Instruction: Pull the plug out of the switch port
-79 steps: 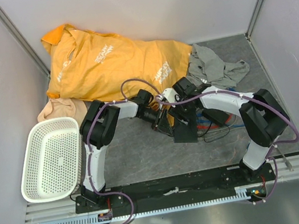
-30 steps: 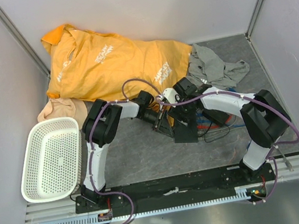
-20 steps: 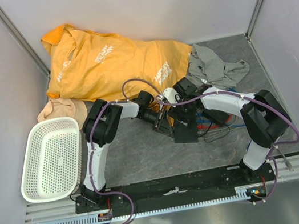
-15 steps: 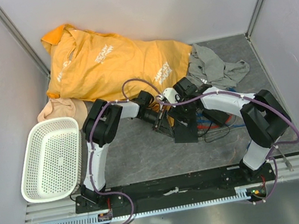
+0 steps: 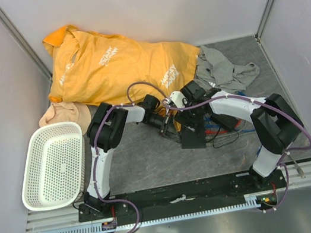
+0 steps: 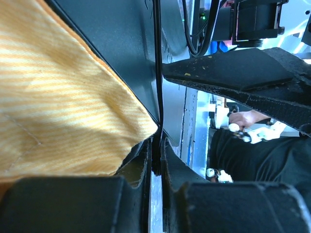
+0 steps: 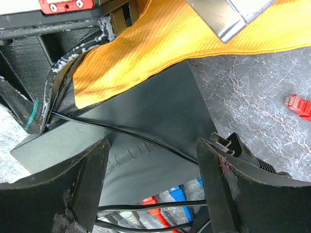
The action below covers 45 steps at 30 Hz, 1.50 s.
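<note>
The switch (image 5: 194,138) is a flat matte-black box lying between both arms; its port is hidden. My left gripper (image 5: 172,128) (image 6: 156,151) is at the box's left edge, shut on a thin black cable (image 6: 157,73). That cable (image 7: 131,133) crosses the top of the switch (image 7: 155,109) to a black plug (image 7: 232,144) at its right corner. I cannot tell whether the plug sits in a socket. My right gripper (image 5: 187,120) (image 7: 152,146) hangs open over the box, one finger on each side, holding nothing.
An orange shirt (image 5: 116,63) lies behind the switch, its hem (image 7: 194,34) draped over the box's far edge. Blue and red plugs (image 7: 177,194) and loose cables sit at the right edge, and a red plug (image 7: 298,105) to the right. A white basket (image 5: 52,165) stands at left and grey cloth (image 5: 222,68) at back right.
Both arms have stayed at the switch. The left gripper has edged slightly toward the box. The switch has not visibly moved.
</note>
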Available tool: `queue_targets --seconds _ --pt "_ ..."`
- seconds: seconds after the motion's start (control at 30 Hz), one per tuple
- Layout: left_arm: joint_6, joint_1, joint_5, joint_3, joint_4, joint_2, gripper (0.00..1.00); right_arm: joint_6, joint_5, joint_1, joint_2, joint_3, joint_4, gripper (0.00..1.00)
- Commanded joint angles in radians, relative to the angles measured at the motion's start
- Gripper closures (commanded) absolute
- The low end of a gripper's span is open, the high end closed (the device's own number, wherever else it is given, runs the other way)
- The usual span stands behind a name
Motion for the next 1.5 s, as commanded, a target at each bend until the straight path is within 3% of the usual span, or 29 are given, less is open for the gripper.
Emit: queue_targets --seconds 0.0,0.1,0.23,0.33,0.37,0.43,1.27,1.47 --pt "0.027 -0.010 -0.008 0.004 -0.028 0.000 0.98 -0.049 0.006 0.002 -0.020 0.035 -0.079 0.19" --pt "0.043 -0.008 -0.040 -0.016 -0.039 -0.021 0.98 -0.135 -0.060 0.021 -0.079 0.143 -0.172 0.20" --pt "0.046 -0.008 -0.052 0.001 -0.060 -0.020 0.98 -0.318 -0.218 0.079 -0.176 0.105 -0.226 0.26" --pt "0.064 -0.008 -0.068 0.007 -0.071 -0.014 0.98 -0.390 -0.231 0.140 -0.207 0.007 -0.196 0.47" --pt "0.078 -0.008 -0.074 0.005 -0.075 -0.014 0.99 -0.398 -0.229 0.153 -0.198 -0.010 -0.196 0.65" --pt "0.086 -0.008 -0.077 -0.007 -0.079 -0.018 0.98 -0.393 -0.231 0.173 -0.181 -0.016 -0.196 0.76" --pt "0.112 0.006 -0.124 0.002 -0.103 -0.014 0.98 -0.468 -0.047 0.188 -0.054 -0.158 -0.117 0.81" --pt "0.228 0.018 -0.132 0.019 -0.167 0.015 0.98 -0.485 -0.051 0.188 -0.049 -0.176 -0.133 0.81"
